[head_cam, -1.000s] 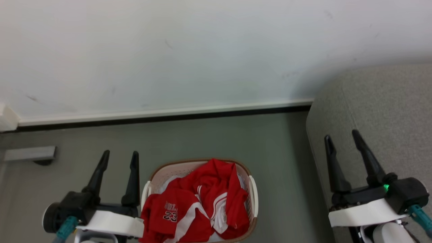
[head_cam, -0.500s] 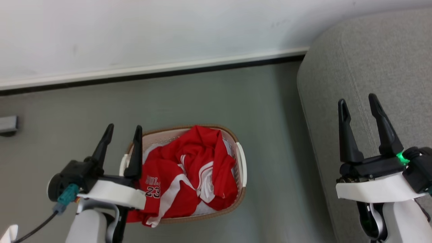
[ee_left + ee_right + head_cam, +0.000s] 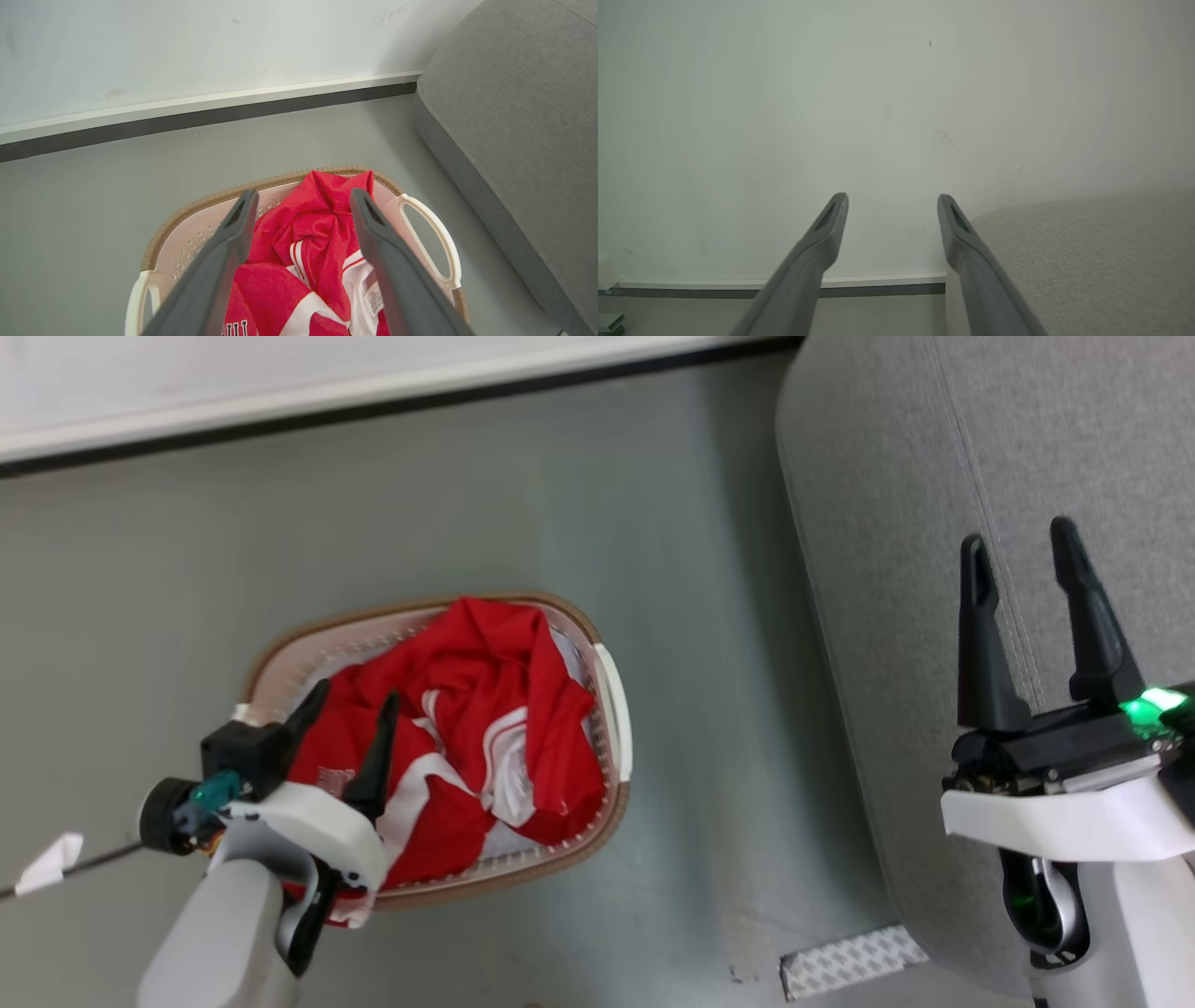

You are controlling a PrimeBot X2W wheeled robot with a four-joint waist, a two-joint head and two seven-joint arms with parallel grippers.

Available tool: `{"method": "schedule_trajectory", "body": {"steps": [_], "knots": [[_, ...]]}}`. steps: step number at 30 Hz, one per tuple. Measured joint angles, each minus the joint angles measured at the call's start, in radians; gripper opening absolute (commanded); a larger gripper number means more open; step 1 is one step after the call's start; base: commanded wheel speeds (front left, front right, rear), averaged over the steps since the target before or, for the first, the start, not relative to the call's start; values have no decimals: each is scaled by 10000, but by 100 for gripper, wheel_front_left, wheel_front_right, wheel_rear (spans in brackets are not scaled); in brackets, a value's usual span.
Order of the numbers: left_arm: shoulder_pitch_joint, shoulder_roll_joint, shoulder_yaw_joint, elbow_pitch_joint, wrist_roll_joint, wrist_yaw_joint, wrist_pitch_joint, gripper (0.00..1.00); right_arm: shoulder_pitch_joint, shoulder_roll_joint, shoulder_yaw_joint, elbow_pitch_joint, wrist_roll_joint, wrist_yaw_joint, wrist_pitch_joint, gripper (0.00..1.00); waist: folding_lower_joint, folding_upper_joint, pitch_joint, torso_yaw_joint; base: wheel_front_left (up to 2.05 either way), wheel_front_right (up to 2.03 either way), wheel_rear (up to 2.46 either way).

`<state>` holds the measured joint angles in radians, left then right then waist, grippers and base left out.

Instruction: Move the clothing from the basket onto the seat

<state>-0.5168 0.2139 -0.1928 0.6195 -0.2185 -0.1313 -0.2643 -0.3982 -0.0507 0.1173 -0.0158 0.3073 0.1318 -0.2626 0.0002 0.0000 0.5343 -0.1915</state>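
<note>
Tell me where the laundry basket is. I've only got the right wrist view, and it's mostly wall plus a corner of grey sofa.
Observer: The laundry basket sits on the floor to the left of the sofa, apart from it.
Operator: Anything in it?
Observer: Yes, crumpled red clothing with white trim fills it, and one edge hangs over the near rim.
Operator: And the other arm?
Observer: The left gripper is open over the basket's left part, fingers pointing at the pile and holding nothing.
</note>
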Motion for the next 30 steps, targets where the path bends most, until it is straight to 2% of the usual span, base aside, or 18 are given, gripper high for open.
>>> {"method": "schedule_trajectory", "body": {"steps": [11,18,30], "knots": [[-1647,1166,-3076,3033,-1220,-2,368,100,-342,-2,-29,-274,458,0,0,100,-1,0,1203,-728,0,0,0],[-2391,1783,-4830,4073,-1956,-2,1168,100,-590,-4,100,-431,721,0,0,100,-1,0,1950,-1136,0,0,0],[-3332,2464,-6704,5081,-2476,-2,2002,100,-719,-4,169,-587,1191,2,0,100,-2,0,3043,-1896,0,0,0]]}}
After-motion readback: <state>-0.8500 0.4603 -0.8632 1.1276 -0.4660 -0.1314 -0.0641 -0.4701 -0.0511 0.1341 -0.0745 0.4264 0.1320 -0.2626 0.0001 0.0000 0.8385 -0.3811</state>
